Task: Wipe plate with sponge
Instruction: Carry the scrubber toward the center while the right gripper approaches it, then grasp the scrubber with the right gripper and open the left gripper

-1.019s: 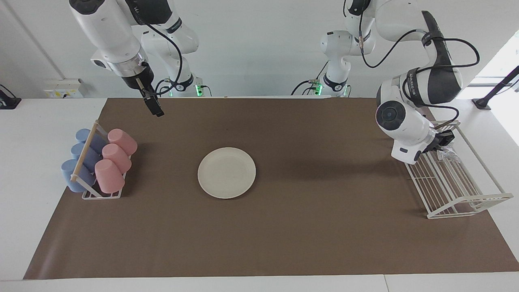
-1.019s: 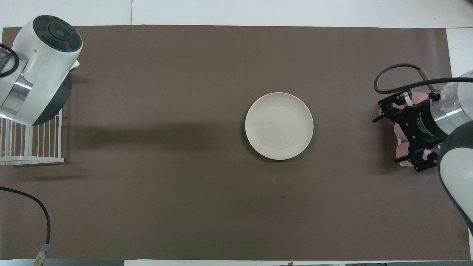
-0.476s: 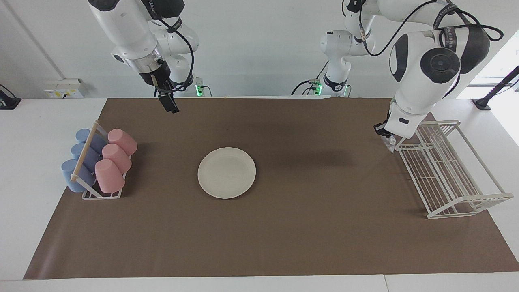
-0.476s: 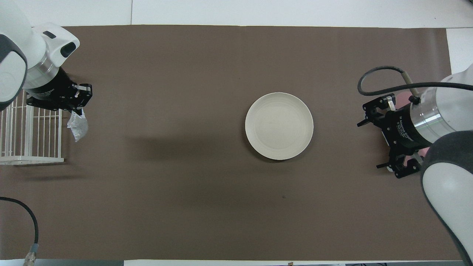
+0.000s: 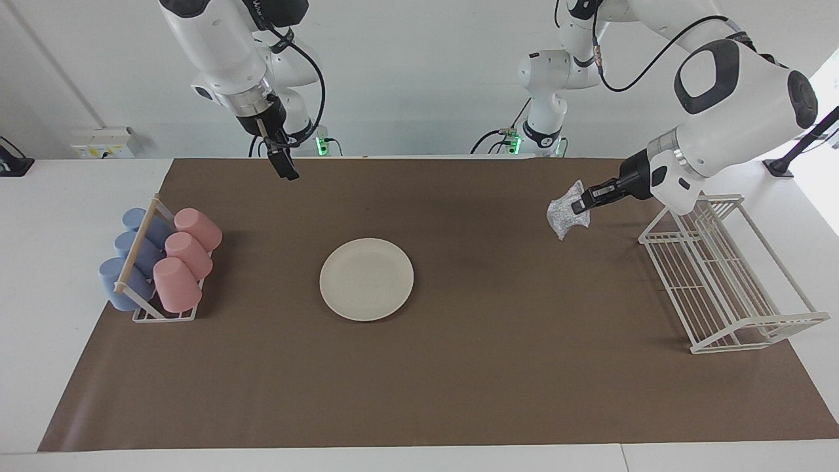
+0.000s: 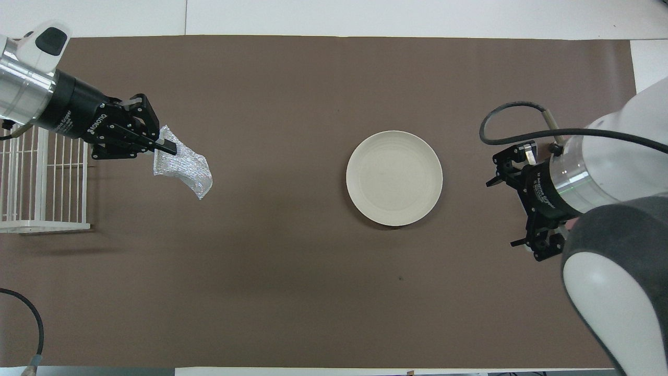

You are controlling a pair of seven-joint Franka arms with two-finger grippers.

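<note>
The cream-white plate [image 5: 366, 279] lies flat on the brown mat near the table's middle; it also shows in the overhead view [image 6: 394, 178]. My left gripper [image 5: 581, 206] is shut on the silvery-grey sponge [image 5: 565, 213] and holds it in the air over the mat, between the wire rack and the plate. In the overhead view the left gripper [image 6: 166, 147] pinches one edge of the sponge [image 6: 183, 169], which hangs limp. My right gripper [image 5: 286, 166] waits raised over the mat, between the plate and the cup rack, and is apart from both; it also shows in the overhead view [image 6: 528, 209].
A white wire rack [image 5: 721, 282] stands at the left arm's end of the mat and shows in the overhead view [image 6: 44, 183]. A cup rack [image 5: 145, 308] with pink and blue cups lying on their sides stands at the right arm's end. The brown mat [image 5: 498, 367] covers most of the table.
My left gripper has lifted the sponge out of the wire rack and carried it over the mat toward the plate. My right gripper has drifted toward the table's middle.
</note>
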